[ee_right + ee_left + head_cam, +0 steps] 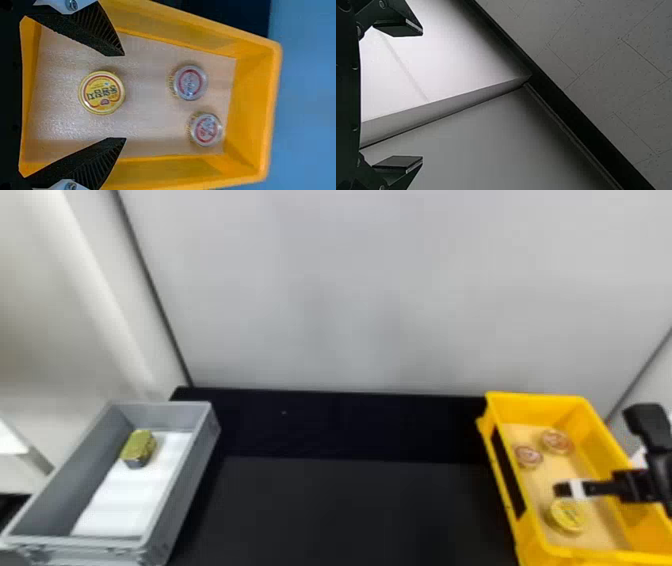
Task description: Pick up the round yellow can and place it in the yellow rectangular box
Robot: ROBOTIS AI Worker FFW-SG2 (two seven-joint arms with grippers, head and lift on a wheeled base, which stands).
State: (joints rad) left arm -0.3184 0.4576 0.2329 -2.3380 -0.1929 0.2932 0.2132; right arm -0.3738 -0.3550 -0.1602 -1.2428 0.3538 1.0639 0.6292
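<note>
Right claw (595,488), spread, at yellow rectangular box (542,407). Inside box: 1 round yellow can (102,93), 2 red-ringed cans (190,82). Left claw (422,95), spread.

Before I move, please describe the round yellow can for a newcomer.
Look inside the yellow box on the robot's right. The round yellow can is in its near half. Its lid is yellow; the two cans farther back have silvery-red lids.
</note>
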